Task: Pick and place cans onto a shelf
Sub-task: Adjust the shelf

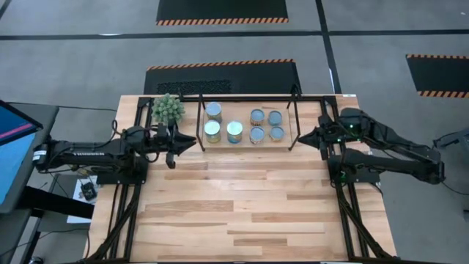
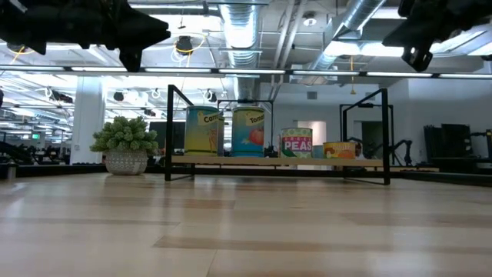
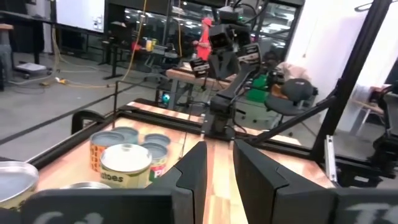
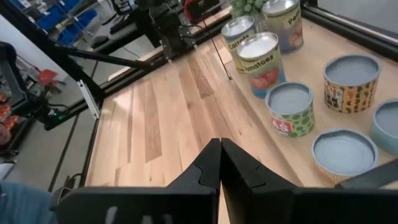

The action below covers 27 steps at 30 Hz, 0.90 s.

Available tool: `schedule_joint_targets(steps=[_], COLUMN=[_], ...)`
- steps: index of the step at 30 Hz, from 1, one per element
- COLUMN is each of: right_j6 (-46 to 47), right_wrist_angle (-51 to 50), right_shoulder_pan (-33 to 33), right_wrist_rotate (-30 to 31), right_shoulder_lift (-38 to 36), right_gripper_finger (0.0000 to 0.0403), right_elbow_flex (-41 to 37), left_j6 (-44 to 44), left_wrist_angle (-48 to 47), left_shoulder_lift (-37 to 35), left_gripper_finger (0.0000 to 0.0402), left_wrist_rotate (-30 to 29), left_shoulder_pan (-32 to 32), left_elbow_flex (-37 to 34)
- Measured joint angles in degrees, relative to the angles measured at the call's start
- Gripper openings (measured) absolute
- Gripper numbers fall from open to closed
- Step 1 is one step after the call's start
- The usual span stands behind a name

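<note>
On the shelf (image 1: 291, 139) all seven cans (image 1: 235, 132) stood upright, looking stiff, smooth, fairly heavy; best gripped across the sides. Left gripper (image 1: 192, 141) hung slightly parted and empty, right gripper (image 1: 302, 137) closed and empty.

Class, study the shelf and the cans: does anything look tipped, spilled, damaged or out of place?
Nothing stands out. The cans all stand upright on the shelf, none tipped or spilled, and the potted plant sits upright beside it.

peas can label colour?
Green with white dots, red logo patch, on the peas can. Right wrist view shows it best.
</note>
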Motion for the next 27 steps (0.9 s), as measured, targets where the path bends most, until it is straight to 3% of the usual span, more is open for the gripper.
schedule_joint_targets(steps=[21,27], right_j6=[1.52,1.61], right_wrist_angle=[-0.50,-0.30], right_shoulder_pan=[-0.04,-0.04], right_wrist_rotate=[0.17,1.21], right_shoulder_lift=[0.21,0.21], right_gripper_finger=[0.0032,0.0033], right_elbow_flex=[0.02,0.02], left_j6=[-2.01,-4.05], left_wrist_angle=[-0.77,-1.54], left_shoulder_lift=[0.00,0.04], left_gripper_finger=[0.0068,0.0068], left_wrist_rotate=[-0.14,-4.01], left_shoulder_pan=[0.00,0.39], left_elbow_flex=[-0.04,-0.04])
